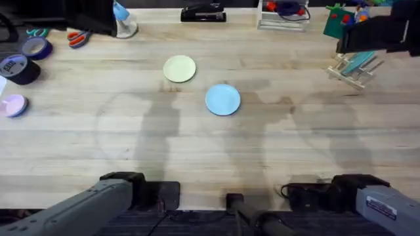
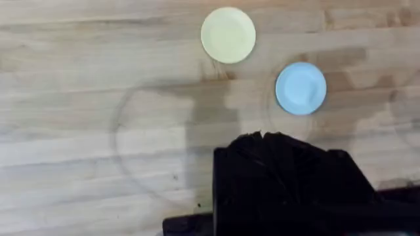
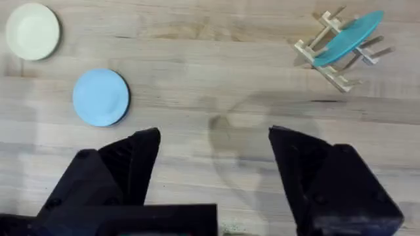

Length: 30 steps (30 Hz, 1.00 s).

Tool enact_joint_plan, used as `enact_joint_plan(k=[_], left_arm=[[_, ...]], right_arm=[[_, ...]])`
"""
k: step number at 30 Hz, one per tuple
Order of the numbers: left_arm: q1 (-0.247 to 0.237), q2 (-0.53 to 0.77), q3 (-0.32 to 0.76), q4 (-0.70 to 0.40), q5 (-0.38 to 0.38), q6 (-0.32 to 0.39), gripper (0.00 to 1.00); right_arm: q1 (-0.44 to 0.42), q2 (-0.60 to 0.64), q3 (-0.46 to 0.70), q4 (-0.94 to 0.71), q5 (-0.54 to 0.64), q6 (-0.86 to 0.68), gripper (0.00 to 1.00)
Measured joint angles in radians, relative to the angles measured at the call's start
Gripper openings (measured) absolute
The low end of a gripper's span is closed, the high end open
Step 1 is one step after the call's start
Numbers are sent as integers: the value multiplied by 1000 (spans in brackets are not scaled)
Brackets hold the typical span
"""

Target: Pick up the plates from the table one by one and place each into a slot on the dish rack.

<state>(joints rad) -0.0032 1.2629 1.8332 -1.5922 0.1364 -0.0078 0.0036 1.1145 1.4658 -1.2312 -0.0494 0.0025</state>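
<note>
Wooden table [image 1: 210, 151] carrying 2 flat plates at mid-table, both grippers raised high above it.

Light blue plate [image 1: 222, 99] is lying nearer the right gripper [image 3: 213, 147], jaws spread, than the cream plate [image 1: 179, 69]; dish rack [image 1: 354, 67] is sitting far right, already holding 1 teal plate [image 3: 348, 37]. Left gripper [image 2: 262, 141]: cannot tell.

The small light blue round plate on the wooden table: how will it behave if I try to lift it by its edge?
The small light blue round plate looks thin and rigid, so probably light and unbending. It lies flat on the light wooden plank table, so it may slide rather than lift. Flat down, it seems unlikely to roll.
</note>
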Motion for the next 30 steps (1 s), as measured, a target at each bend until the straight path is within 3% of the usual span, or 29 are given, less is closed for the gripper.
enact_joint_plan(k=[3, 11, 17, 30], left_arm=[[0, 0, 0, -45, 14, -5, 42], [0, -2, -23, -38, 165, 36, 42], [0, -3, -180, 42, 252, 40, 43], [0, -3, -565, 344, 478, 37, 43]], right_arm=[[0, 0, 0, 0, 0, 0, 993], [0, 0, 0, 0, 0, 0, 994], [0, 0, 0, 0, 0, 0, 994], [0, 0, 0, 0, 0, 0, 995]])
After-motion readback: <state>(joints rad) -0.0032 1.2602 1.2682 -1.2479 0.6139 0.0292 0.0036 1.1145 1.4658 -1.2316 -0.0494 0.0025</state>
